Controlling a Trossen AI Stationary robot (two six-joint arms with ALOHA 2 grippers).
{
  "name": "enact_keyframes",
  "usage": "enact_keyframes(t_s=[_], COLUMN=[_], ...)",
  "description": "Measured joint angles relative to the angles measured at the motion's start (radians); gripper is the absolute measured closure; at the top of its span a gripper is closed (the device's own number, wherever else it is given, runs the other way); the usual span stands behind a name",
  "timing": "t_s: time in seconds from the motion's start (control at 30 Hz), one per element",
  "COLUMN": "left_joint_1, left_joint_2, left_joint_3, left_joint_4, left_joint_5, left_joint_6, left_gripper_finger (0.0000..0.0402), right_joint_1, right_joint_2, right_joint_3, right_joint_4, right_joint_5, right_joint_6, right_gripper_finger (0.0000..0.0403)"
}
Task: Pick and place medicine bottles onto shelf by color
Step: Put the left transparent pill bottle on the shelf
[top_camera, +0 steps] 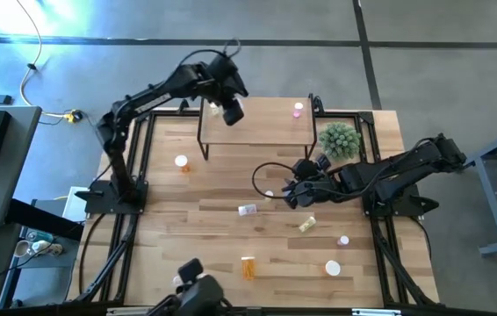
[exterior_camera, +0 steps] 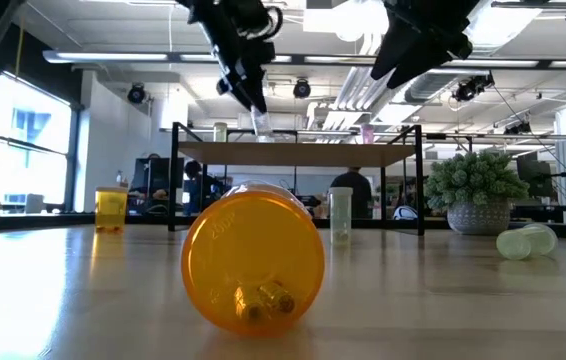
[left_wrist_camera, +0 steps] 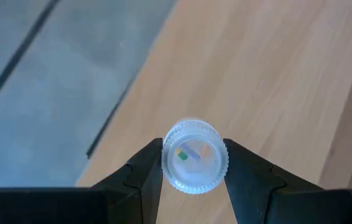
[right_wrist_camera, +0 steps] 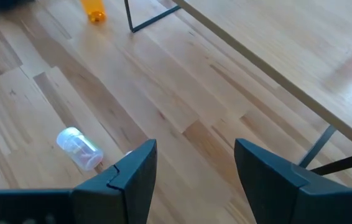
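Nearest the low camera, an orange bottle [exterior_camera: 253, 257] lies on its side on the table [top_camera: 187, 211], its base facing the lens and two capsules resting inside against the wall. Beyond it, a yellow-green bottle [top_camera: 307, 225] and a clear bottle [right_wrist_camera: 79, 148] also lie toppled, with an upright clear bottle [exterior_camera: 340, 214] further back.

The right gripper [top_camera: 291, 195] hovers over mid-table with its jaws apart and nothing between them. The toppled clear bottle lies just ahead of its fingers, off to one side, so this arm is the nearer one for that pickup; I judge its next move needs the jaws set across the bottle's long axis.

Farther back, the left gripper [left_wrist_camera: 194, 165] is clenched on a clear pill bottle [left_wrist_camera: 194, 155], a finger either side of its ribbed white cap; a few coloured pills show inside. It hangs above the shelf's [top_camera: 257, 123] far-left part, not yet set down. A pink bottle [top_camera: 298, 109] stands on the shelf's far-right part.
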Motion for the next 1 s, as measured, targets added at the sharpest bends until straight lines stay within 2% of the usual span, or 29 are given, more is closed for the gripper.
enact_keyframes(t_s=[0.23, 1.0], left_joint_1=[-0.019, -0.014], left_joint_2=[0.083, 0.082], left_joint_3=[0.003, 0.000], left_joint_4=[0.016, 0.037], left_joint_5=[-0.002, -0.019], left_joint_6=[0.005, 0.000], left_gripper_finger=[0.0266, 0.0263], right_joint_1=[0.000, 0.000], right_joint_2=[0.000, 0.001], right_joint_3=[0.000, 0.000], right_joint_4=[-0.007, -0.018], right_joint_5=[0.000, 0.000], right_joint_6=[-0.026, -0.023], right_gripper_finger=[0.0197, 0.0197])
